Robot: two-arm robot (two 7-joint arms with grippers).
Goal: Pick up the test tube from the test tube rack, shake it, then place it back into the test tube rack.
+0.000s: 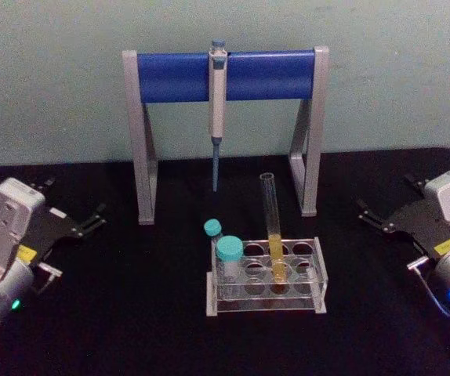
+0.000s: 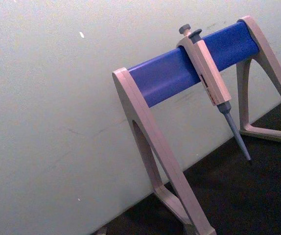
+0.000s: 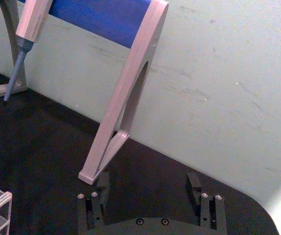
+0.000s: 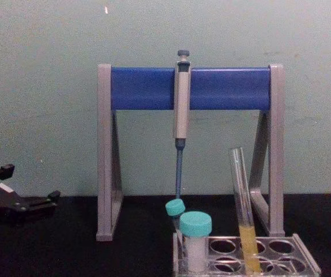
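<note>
Black tabletop holds test tube near-upright in rack.

Test tube, yellow liquid: 1.
Test tube rack, clear: 1.
Teal-capped tubes: 2.
Pipette: 1.
Pipette stand: 1.
Grippers: 2, namely left gripper and right gripper.

test tube: yellow liquid | test tube rack: clear | caps: teal | table: black

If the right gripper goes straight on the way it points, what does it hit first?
Likely the pipette stand, at its leg's foot ahead of the open right gripper; depth is unclear, so it may slip past to the wall.
</note>
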